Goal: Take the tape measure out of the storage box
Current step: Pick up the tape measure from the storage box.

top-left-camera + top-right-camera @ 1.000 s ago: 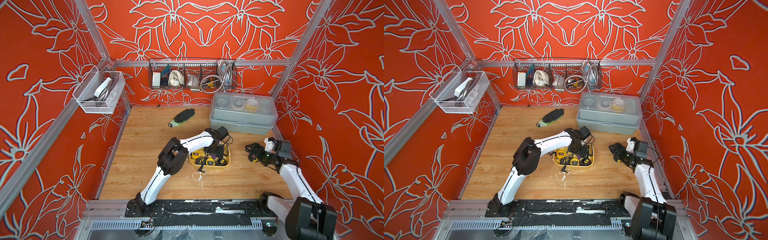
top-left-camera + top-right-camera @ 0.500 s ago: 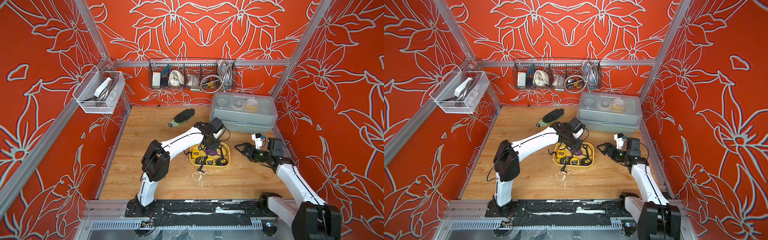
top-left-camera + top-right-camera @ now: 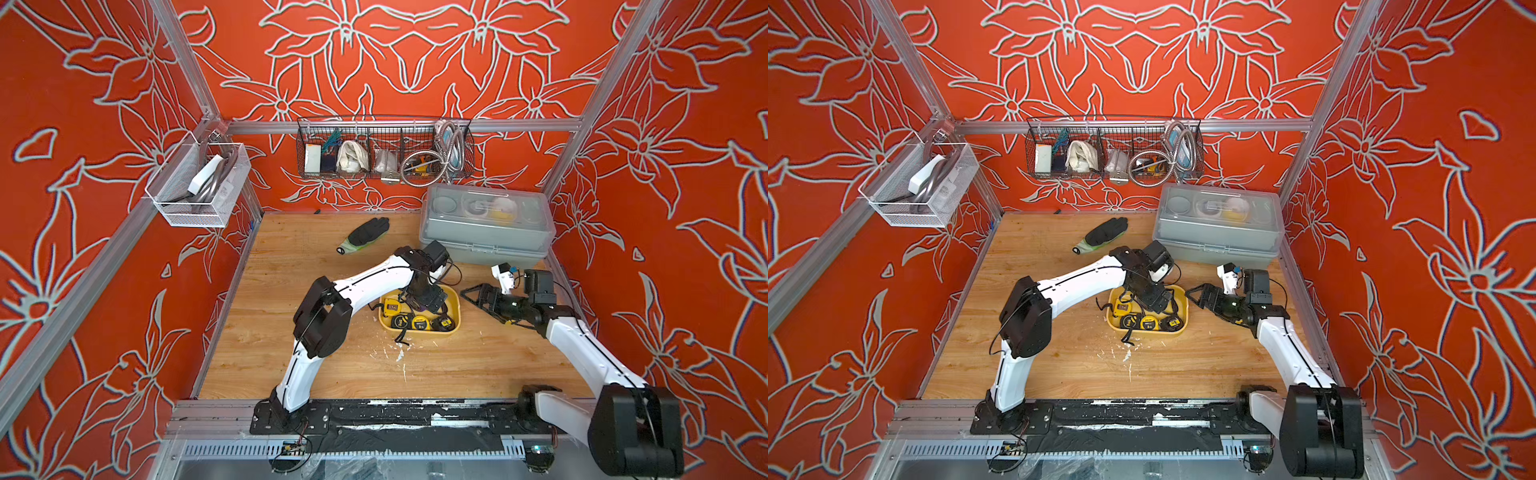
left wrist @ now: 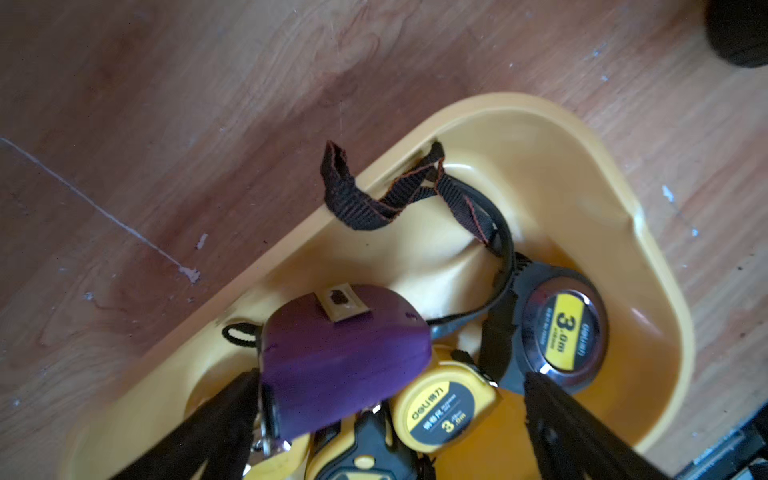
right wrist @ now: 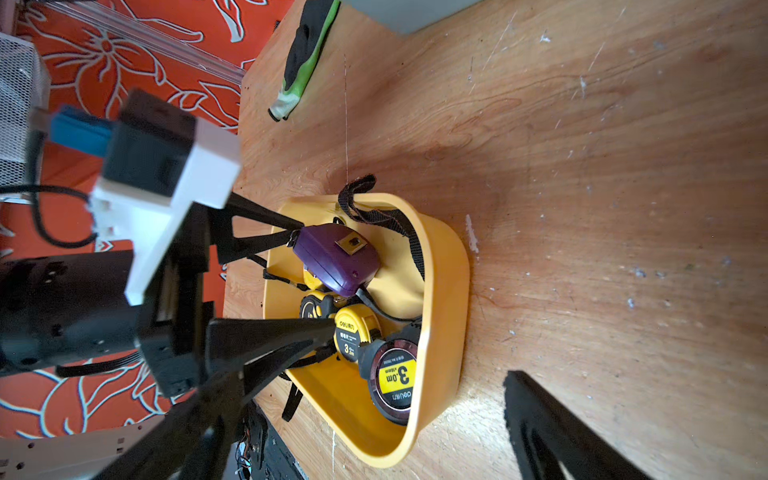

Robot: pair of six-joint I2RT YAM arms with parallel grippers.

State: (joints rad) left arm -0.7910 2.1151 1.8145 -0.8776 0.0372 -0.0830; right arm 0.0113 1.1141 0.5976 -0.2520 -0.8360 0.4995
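- Storage box: shallow yellow plastic tray with rounded corners and a low rim. It sits on the scuffed wooden tabletop, in front of the grey lidded plastic case, and shows in both top views.
- Purple tape measure: rounded plastic body with a small tan patch on its face. It lies inside the storage box on top of the other tapes, with one edge against a finger of the left gripper.
- Yellow tape measure: black-and-yellow face label. It is in the box, partly under the purple one.
- Black round tape measure: chrome ring and yellow printed label. It is in the box, close against its wall.
- Black woven strap: draped over the box rim, with its end hanging outside.
- Left gripper: black, reaching down into the box. Its jaws stand wide apart on either side of the purple tape measure and clamp nothing.
- Right gripper: black, low over the tabletop just beside the right end of the box. Its jaws are spread and hold nothing.
- Black-and-green work glove: flat on the wood toward the back, well apart from the box.
- Black wire basket: hung on the back wall and filled with oddments.
- White mesh basket: hung on the left wall.
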